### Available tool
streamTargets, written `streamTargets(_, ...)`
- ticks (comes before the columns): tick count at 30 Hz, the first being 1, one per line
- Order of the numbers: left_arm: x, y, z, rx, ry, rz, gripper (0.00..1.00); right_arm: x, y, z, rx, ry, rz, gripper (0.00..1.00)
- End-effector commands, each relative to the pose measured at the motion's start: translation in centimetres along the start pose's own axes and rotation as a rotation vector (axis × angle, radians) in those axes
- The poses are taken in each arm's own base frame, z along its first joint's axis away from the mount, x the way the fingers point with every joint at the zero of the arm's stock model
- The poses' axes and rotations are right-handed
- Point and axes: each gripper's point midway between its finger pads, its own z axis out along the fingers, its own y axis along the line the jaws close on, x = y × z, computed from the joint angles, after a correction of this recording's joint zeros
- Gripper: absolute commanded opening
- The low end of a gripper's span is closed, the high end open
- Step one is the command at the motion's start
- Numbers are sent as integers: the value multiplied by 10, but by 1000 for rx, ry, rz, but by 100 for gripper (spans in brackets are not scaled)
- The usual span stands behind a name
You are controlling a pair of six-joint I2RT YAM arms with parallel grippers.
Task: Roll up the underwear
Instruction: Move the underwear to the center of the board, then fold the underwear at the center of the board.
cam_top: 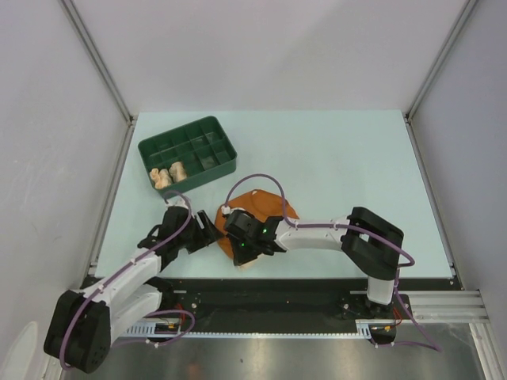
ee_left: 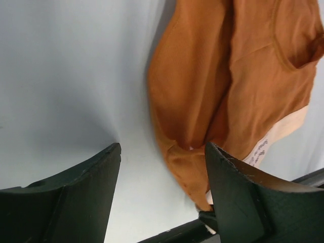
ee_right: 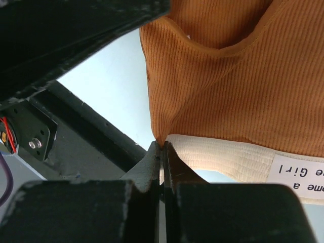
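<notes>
Right gripper (ee_right: 162, 147): clamped tight on the near corner of the rust-orange underwear (ee_right: 243, 76), right at the worktop's (cam_top: 356, 158) near edge.
Left gripper (ee_left: 162, 152): jaws wide apart, low beside the cloth's left edge.
Rust-orange underwear: lying just beyond both grippers.
Green tray (cam_top: 206, 174): far left, with two pale rolls (cam_top: 162, 179) in its near compartments.

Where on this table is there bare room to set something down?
Free: the far right of the table and the far middle, right of the green tray. Crowded: near edge, around the rust-orange underwear, between left arm and right arm.
</notes>
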Motion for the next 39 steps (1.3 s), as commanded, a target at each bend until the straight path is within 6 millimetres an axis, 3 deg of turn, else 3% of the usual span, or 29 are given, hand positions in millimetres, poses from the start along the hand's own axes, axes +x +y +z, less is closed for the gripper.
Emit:
streamTargets(1,7,-6,8,31,19,-35,73,-5,10,-5,-27,-25,11,0)
streamTargets(7,17,-2,8,18,43,-20,68,-4,6,-4,-13,-25,16,0)
streamTargets(12,13,-15,-4,103,1,-6,71,-5,2,-4,-2,-23,35,0)
streamTargets(21,27,-3,-4,80,41,25,68,-6,5,-3,-15,-22,43,0)
streamTargets(25,31,4,1,41,71,29,55,-6,5,-3,-16,-21,43,0)
streamTargets(32,21,7,6,14,24,35,49,-5,7,-3,-23,-19,42,0)
streamTargets(37,14,-1,10,45,-3,45,21,-8,11,-9,-40,-28,36,0)
streamTargets(39,9,-9,10,76,-23,57,18,-10,13,-12,-49,-34,31,0)
